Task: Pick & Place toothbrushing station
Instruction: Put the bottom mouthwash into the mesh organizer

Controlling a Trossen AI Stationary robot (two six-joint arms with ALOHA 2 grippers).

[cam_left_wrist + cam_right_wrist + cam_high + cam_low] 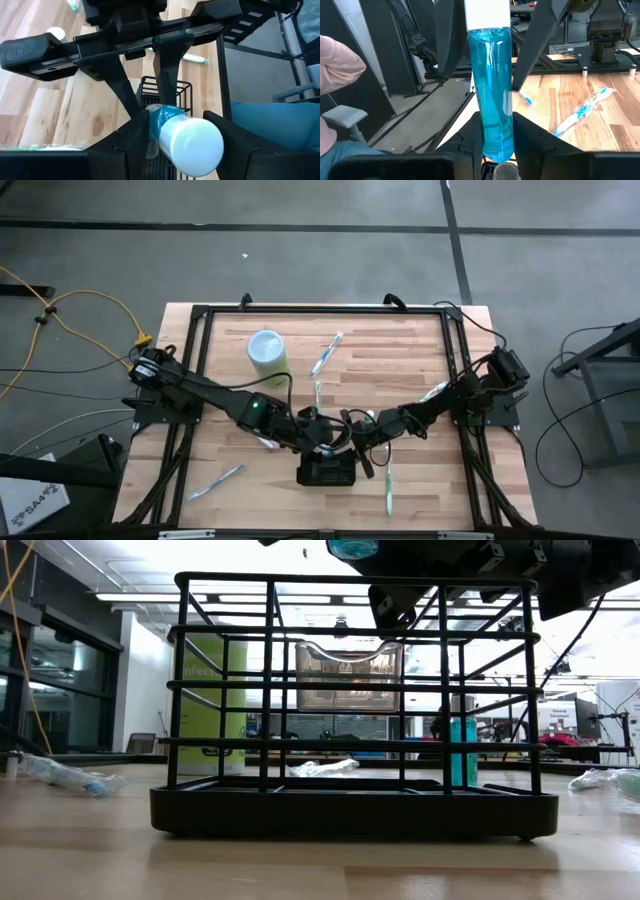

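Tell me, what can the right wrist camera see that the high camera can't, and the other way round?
Only the right wrist view: a see-through blue tube with a white cap, upright in the right gripper, and a person's pink sleeve. Only the high view: the pale green cylinder. Both: the toothbrushing station (a black wire rack where the two arms meet), the wooden table and wrapped toothbrushes lying on it.

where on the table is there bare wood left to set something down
Free patches: the far right corner beyond the wrapped toothbrush; the left strip between the green cylinder and the near-left wrapped toothbrush. Crowded: near centre, where the left tool and right tool meet over the black wire holder, with another toothbrush beside it.
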